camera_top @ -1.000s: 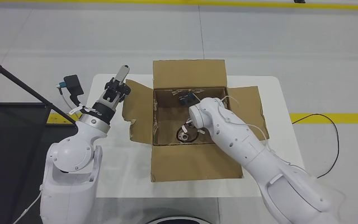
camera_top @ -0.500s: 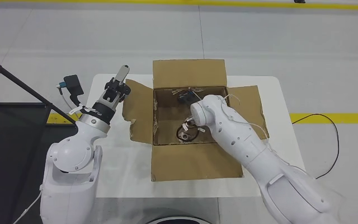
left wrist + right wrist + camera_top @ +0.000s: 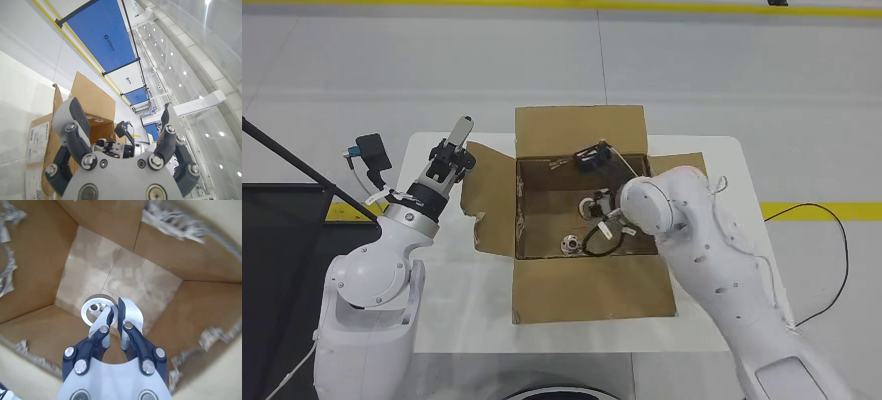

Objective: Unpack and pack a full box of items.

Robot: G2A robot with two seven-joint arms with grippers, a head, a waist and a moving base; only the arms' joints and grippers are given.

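Right wrist view: the right claw [image 3: 115, 310] is seen clenched on the rim of a metal ring [image 3: 84, 314], with one finger set inside the ring and the other pressed against its outer edge. The ring, which has a small hub at its middle, is held well above the pale, taped floor of the cardboard box. Ragged torn paper is seen along the box's upper edges.

In the top view the box [image 3: 582, 130] is found in the middle of the white counter [image 3: 467, 300], with all four flaps folded outward. The right arm is extended into it from the right side.

The left claw [image 3: 456, 142] is held outside the box, just beside the left flap [image 3: 492, 200], and is pointed away from the robot. In the left wrist view this claw [image 3: 121, 103] is shown released, with its fingers spread wide, and the box [image 3: 94, 98] is seen beyond it.
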